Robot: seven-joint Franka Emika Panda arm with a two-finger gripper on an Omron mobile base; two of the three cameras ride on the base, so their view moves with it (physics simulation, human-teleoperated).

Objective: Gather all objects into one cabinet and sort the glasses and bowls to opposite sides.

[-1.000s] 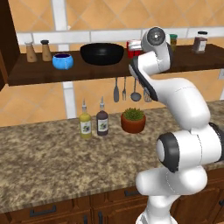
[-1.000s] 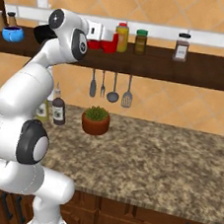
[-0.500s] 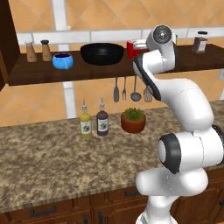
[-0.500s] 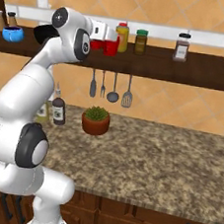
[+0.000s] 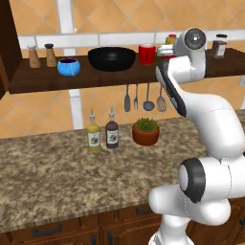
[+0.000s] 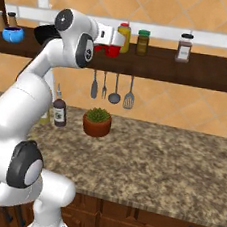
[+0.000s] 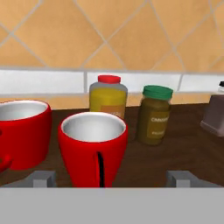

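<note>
On the long dark wooden shelf (image 5: 48,80) stand a small blue bowl (image 5: 69,66), a wide black bowl (image 5: 111,58) and a red cup (image 5: 147,53) in a row. My gripper (image 5: 166,50) hovers just right of that cup, at shelf height. In the hand view two red cups stand side by side, one (image 7: 93,146) straight ahead and one (image 7: 22,131) at the left. My gripper (image 7: 110,179) is open, its fingertips (image 7: 41,178) spread wider than the near cup and holding nothing. From the right, the gripper (image 6: 113,39) sits over a red cup (image 6: 113,50).
Behind the cups stand a yellow jar (image 7: 108,98) and a green-lidded jar (image 7: 154,114), with a dark shaker (image 6: 184,47) further right. Two shakers (image 5: 40,56) stand at the shelf's left end. Utensils (image 5: 143,98) hang under the shelf; bottles (image 5: 102,134) and a potted plant (image 5: 145,131) stand on the counter.
The jaws have spread a little wider and the hand has shifted slightly right along the shelf. One red cup now stands in plain sight left of the hand.
</note>
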